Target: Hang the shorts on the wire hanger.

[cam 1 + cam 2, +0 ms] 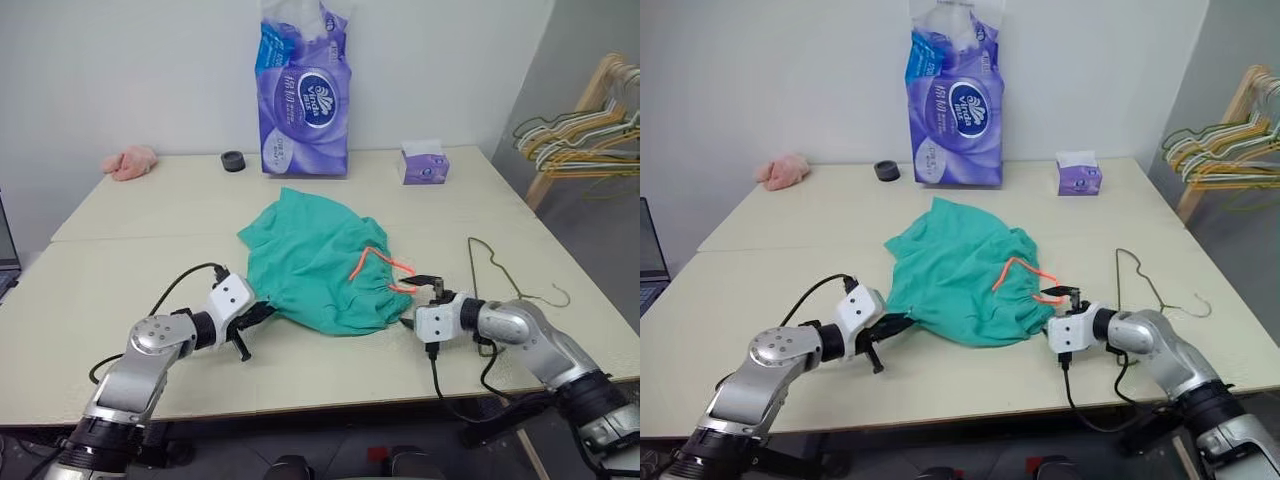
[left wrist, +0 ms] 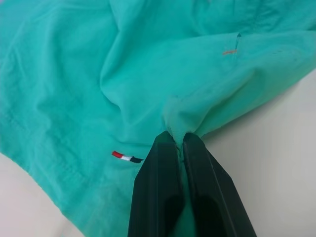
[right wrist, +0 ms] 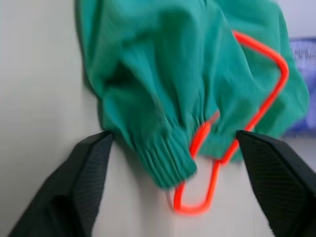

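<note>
The teal-green shorts (image 1: pixel 315 260) lie crumpled in the middle of the table, with the orange drawstring (image 1: pixel 375 255) looping out at their right end. My left gripper (image 2: pixel 175 136) is shut on a fold of fabric at the shorts' near left edge. My right gripper (image 3: pixel 174 134) is open, one finger on each side of the ribbed waistband (image 3: pixel 165 158) and the cord loop. The thin dark wire hanger (image 1: pixel 497 262) lies flat on the table just right of my right gripper, apart from the shorts.
A tall purple tissue pack (image 1: pixel 303 100), a small purple tissue box (image 1: pixel 423 163), a black roll (image 1: pixel 233 161) and a pink cloth lump (image 1: pixel 131 162) sit along the far edge. A bunch of coloured hangers (image 1: pixel 585 140) hangs on a wooden rack beyond the table's right side.
</note>
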Action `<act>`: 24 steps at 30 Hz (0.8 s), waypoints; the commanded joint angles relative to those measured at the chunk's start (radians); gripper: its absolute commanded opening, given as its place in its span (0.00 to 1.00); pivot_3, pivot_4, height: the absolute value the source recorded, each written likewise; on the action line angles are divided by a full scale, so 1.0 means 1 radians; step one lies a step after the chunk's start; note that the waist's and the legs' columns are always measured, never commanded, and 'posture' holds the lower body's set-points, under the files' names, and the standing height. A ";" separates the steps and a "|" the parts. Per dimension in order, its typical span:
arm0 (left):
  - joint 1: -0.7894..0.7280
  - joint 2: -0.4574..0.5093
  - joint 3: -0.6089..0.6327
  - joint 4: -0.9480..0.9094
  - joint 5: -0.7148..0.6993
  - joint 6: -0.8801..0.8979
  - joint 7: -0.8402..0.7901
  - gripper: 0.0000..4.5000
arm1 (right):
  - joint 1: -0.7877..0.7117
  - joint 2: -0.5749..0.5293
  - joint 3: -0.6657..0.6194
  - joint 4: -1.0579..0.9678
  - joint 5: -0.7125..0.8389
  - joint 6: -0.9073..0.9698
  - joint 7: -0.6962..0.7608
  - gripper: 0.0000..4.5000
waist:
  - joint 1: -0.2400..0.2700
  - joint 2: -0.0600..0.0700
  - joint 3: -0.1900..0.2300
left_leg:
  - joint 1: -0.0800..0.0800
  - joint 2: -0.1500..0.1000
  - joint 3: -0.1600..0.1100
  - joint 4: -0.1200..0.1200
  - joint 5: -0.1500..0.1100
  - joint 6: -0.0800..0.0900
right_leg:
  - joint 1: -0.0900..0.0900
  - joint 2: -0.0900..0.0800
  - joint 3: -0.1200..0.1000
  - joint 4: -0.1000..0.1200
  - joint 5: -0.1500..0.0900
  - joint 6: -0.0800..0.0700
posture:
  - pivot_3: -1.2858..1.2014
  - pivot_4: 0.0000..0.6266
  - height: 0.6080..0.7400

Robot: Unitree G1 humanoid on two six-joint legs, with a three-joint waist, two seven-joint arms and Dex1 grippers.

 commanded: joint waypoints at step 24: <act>0.025 0.276 0.072 -0.131 -0.301 0.233 -0.375 0.00 | -0.184 -0.191 -0.122 -0.347 0.678 0.800 0.682 0.01 | -0.004 0.002 0.003 | 0.000 0.001 -0.001 0.000 0.000 0.000 | 0.000 0.000 -0.002 0.001 0.000 -0.001 | 0.50 0.00 1.00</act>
